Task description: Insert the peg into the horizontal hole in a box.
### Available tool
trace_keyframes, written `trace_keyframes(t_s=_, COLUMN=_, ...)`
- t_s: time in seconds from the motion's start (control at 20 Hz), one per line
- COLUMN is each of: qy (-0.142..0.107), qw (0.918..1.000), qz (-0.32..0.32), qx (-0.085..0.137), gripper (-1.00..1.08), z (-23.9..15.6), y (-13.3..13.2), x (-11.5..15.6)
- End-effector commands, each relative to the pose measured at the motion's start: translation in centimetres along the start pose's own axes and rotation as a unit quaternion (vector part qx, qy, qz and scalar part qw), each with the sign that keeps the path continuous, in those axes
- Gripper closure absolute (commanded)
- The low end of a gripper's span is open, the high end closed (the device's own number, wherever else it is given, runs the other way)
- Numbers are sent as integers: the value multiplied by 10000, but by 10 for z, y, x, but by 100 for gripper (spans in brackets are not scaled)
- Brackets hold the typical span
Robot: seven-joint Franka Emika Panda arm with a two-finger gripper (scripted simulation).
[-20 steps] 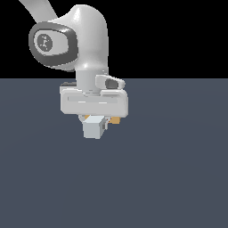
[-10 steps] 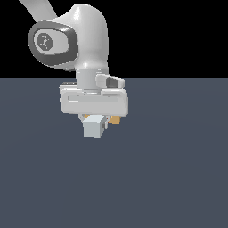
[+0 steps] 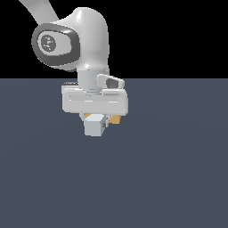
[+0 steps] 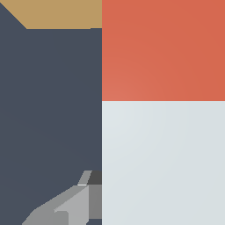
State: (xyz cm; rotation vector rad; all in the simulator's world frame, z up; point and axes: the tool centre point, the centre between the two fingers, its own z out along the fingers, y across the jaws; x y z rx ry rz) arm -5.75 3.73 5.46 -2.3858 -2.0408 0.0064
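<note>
The white robot arm's pincer (image 3: 95,119) hangs low over the flat dark blue-grey table (image 3: 178,169). It is pinching the long square bar that is half red and half pale grey-white, the peg (image 3: 94,126). In the exterior view only the peg's pale end shows, just under the pincer. In the wrist view the peg (image 4: 162,110) looks very big, and one grey finger (image 4: 70,206) sits beside its pale half. The tan-orange block, the box (image 3: 116,119), peeks out behind the pincer, near the peg. In the wrist view the box (image 4: 57,13) lies past the peg's red end. The hole is hidden.
</note>
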Motion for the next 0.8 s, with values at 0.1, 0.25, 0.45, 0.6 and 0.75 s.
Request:
trace_keyframes(t_s=0.1, qy=10, qw=10000, qz=-12, qx=-25, gripper=108, z=-2, y=1, x=27)
trace_keyframes(t_s=0.25, qy=12, qw=10000, qz=-13, qx=-31, gripper=108, z=-3, y=1, x=51)
trace_keyframes(t_s=0.45, qy=13, qw=10000, qz=-13, qx=-35, gripper=108, z=-3, y=1, x=75)
trace_keyframes(t_s=0.6, qy=13, qw=10000, qz=-14, qx=-38, gripper=108, z=-4, y=2, x=84)
trace_keyframes(t_s=0.75, qy=13, qw=10000, qz=-14, qx=-38, gripper=108, z=-4, y=2, x=87)
